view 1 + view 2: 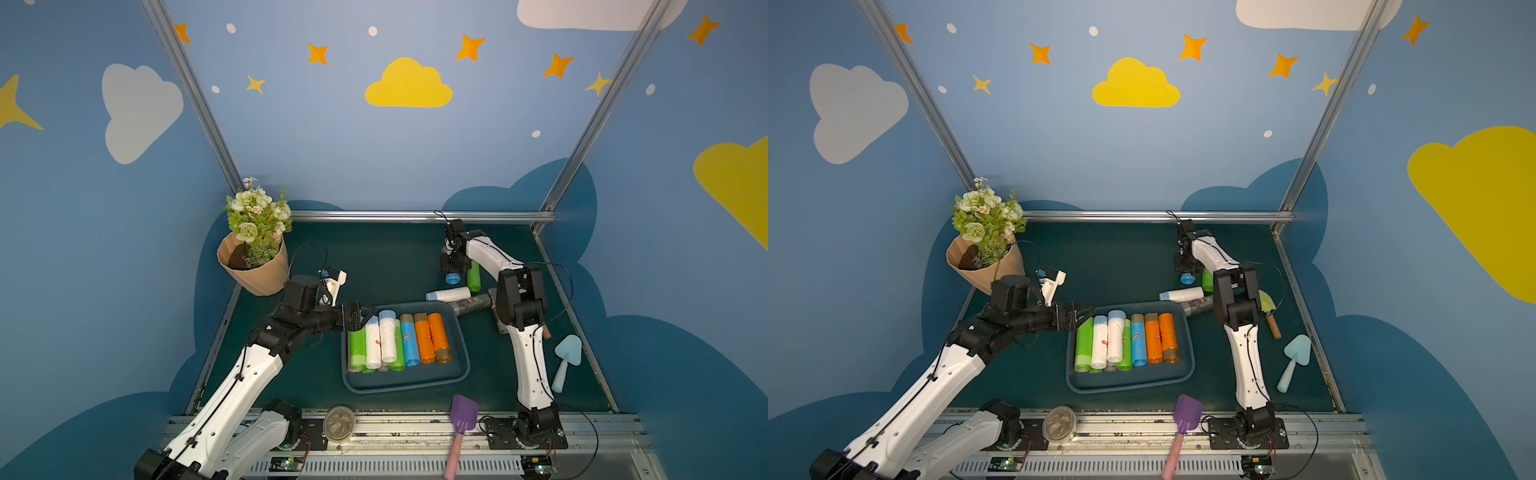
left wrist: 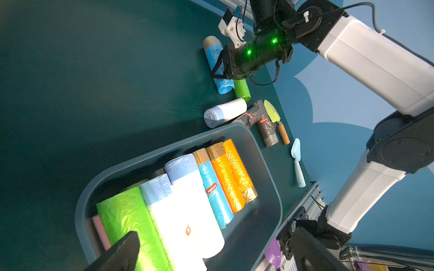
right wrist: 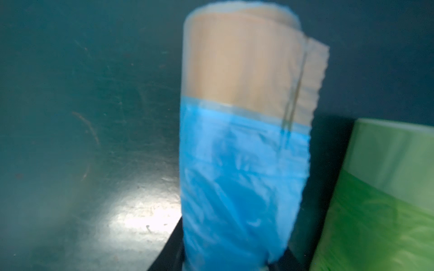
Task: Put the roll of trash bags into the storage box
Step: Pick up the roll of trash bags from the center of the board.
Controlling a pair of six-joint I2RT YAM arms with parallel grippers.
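Observation:
A blue roll of trash bags (image 1: 452,277) (image 1: 1187,278) (image 2: 224,85) (image 3: 242,164) with a tan end lies on the mat at the back, just right of centre. My right gripper (image 1: 451,268) (image 3: 231,255) points down over it, with a black finger pressed against each side. The dark blue-teal storage box (image 1: 405,386) (image 1: 1129,386) (image 2: 270,164) sits in the middle and holds several green, white, blue and orange rolls. My left gripper (image 1: 365,313) (image 1: 1086,313) hangs open and holds nothing. It is over the box's far left corner, above the green and white rolls.
A green roll (image 1: 473,276), a white roll (image 1: 449,295) and grey rolls (image 1: 478,303) lie between the right gripper and the box. A flower pot (image 1: 253,270) stands far left. A pale blue trowel (image 1: 565,361), purple shovel (image 1: 461,419) and clear tub (image 1: 338,424) lie nearer.

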